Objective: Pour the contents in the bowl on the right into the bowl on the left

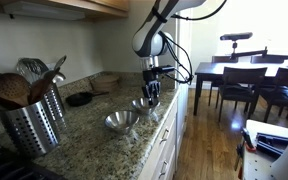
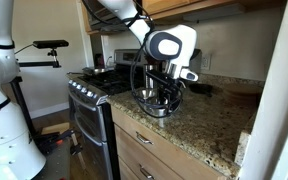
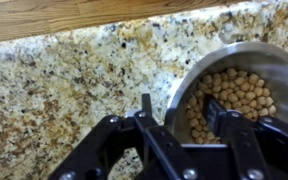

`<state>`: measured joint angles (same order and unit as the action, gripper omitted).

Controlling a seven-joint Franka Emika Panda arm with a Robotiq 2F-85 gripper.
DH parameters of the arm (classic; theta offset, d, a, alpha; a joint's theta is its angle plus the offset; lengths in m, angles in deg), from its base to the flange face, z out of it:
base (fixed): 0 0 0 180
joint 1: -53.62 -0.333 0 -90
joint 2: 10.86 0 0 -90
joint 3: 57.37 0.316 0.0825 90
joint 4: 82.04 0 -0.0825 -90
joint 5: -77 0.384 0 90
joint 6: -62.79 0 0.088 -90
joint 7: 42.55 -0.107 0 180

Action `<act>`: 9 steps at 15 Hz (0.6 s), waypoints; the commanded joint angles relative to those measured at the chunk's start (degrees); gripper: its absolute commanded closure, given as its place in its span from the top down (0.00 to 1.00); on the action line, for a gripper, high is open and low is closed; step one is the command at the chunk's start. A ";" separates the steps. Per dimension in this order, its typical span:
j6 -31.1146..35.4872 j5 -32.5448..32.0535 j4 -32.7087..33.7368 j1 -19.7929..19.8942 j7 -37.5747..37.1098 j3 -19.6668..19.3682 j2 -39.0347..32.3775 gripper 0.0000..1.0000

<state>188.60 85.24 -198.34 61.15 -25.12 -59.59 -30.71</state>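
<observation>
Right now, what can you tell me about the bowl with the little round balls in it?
The bowl is round, shiny and looks like metal, with a thin rim. It sits upright on the speckled stone countertop, holding a heap of small tan balls, perhaps chickpeas. The claw straddles its rim, one finger outside, one inside; whether it squeezes yet, I cannot tell. In an exterior view a second metal bowl stands near it.
</observation>
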 commanded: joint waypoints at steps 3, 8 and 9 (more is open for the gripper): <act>0.16 -0.79 -1.39 0.24 -0.65 -0.01 1.05 0.14; 0.19 -0.78 -1.50 0.23 -0.73 -0.08 1.54 0.08; 0.20 -0.76 -1.53 0.25 -0.73 -0.11 1.74 0.08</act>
<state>188.59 85.32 -198.30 61.15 -25.15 -59.58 -30.27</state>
